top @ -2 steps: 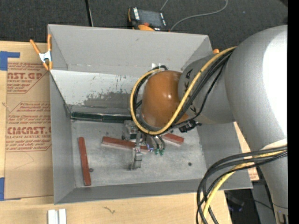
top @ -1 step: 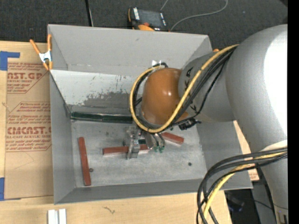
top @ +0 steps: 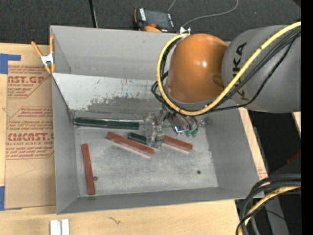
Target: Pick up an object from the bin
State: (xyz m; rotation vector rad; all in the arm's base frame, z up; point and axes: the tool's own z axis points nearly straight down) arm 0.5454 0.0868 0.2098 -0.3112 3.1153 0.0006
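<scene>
My gripper [top: 155,129] hangs low over the middle of the bin, under the orange cover. It is right above the spot where several bars meet. A short dark green bar [top: 137,137] lies just left of it, resting on a long red-brown bar [top: 129,144] that slants down to the right. Another red-brown bar [top: 177,144] lies just right of the gripper. A long dark green bar [top: 105,123] runs along the back of the bin floor, its right end close to the gripper.
A third red-brown bar [top: 88,169] lies nearly upright in the view by the bin's left wall. A small dark speck [top: 198,172] sits on the floor at the front right. The arm and its cover overhang the bin's back right.
</scene>
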